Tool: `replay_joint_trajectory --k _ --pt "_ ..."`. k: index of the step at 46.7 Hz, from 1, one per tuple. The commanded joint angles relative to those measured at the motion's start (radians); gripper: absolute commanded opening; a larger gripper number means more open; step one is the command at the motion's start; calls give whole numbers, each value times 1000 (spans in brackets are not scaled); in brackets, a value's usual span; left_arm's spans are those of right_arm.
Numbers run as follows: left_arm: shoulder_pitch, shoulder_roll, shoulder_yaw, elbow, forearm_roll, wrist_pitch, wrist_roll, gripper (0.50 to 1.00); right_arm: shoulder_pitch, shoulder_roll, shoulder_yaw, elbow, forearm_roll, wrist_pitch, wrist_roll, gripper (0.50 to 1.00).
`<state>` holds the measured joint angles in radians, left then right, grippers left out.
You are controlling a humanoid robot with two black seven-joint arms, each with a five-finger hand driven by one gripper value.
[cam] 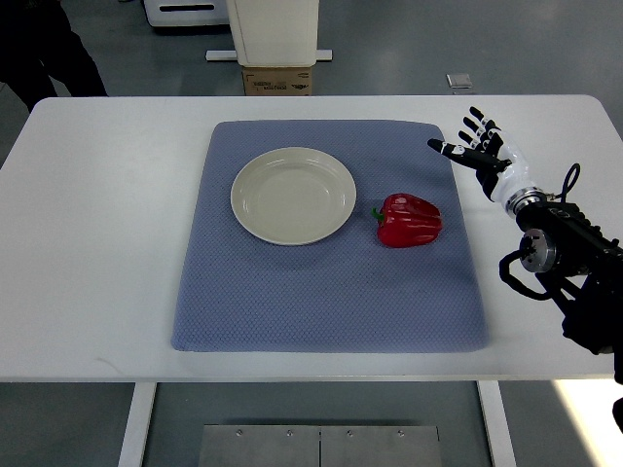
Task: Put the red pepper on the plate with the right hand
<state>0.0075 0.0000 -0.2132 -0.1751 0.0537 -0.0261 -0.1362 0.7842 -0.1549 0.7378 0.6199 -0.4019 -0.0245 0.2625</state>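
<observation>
Clearly unstarted, the red pepper [410,220] lies on its side on the blue mat [321,292] just beside the empty plate [292,195], while the right hand [480,151] hovers apart, fingers spread and empty, seemingly readying a grasp.

red pepper [410,220]: glossy red, lobed, lying on its side with the green stem pointing left toward the plate; rests on the blue mat, just right of the plate, not touching it.
plate [293,195]: round, cream-white, empty, flat on the mat's upper middle.
</observation>
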Motion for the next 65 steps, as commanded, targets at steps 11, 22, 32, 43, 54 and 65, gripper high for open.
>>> replay_joint_trajectory --k 11,22,32,43,54,65 --pt "2 0 0 0 0 0 0 1000 0 0 0 1 0 0 0 1000" --pt "2 0 0 0 0 0 0 1000 0 0 0 1 0 0 0 1000" --pt "2 0 0 0 0 0 0 1000 3 -3 0 0 0 0 0 1000" --pt "2 0 0 0 0 0 0 1000 9 -6 2 0 0 0 -2 1000" --pt "2 0 0 0 0 0 0 1000 12 -8 6 -3 2 0 -9 1000" --pt "2 0 0 0 0 0 0 1000 14 -12 5 -3 2 1 -9 1000"
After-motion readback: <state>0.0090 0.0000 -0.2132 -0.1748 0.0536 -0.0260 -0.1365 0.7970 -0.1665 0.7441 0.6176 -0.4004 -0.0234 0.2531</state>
